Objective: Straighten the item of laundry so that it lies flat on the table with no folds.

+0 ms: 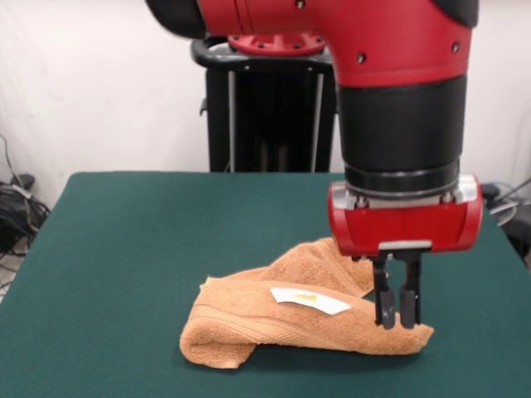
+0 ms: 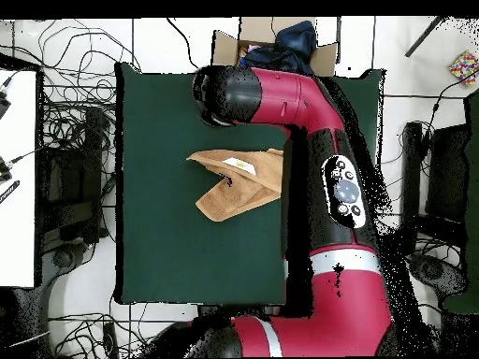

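Observation:
The orange-tan towel (image 1: 282, 323) lies crumpled and folded over itself on the green table (image 1: 124, 249), near the front edge. Its white label (image 1: 311, 300) faces up on top. My gripper (image 1: 397, 322) hangs straight down in front of the towel, nearer the front camera. Its fingers are close together, with the tips well above the table. In the overhead view the towel (image 2: 239, 187) shows as a folded wedge at the middle of the table (image 2: 168, 243). The gripper itself is hidden there under the red arm (image 2: 327, 187).
The black pedestal (image 1: 265, 116) stands at the table's far side. Cables (image 1: 17, 207) lie on the floor left of the table. A cardboard box with dark cloth (image 2: 271, 42) sits just past the table's edge in the overhead view.

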Available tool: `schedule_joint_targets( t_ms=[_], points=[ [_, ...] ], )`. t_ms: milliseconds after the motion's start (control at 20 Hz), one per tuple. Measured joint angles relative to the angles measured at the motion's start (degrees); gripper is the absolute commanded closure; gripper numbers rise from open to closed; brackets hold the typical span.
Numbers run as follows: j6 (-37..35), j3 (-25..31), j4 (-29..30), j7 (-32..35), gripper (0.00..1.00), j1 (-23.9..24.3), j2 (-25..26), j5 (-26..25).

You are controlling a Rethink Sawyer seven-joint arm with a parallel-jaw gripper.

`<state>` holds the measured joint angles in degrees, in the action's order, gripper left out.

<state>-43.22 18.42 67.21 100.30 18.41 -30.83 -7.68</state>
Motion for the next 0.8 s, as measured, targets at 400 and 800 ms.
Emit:
schedule_joint_targets(
  t_ms=[400,800],
  points=[
    [-4.29,0.02,0.06,0.00,1.00,-0.02,2.67,0.00],
    [-10.52,0.07,0.54,0.00,1.00,-0.02,4.15,0.01]
  ],
)
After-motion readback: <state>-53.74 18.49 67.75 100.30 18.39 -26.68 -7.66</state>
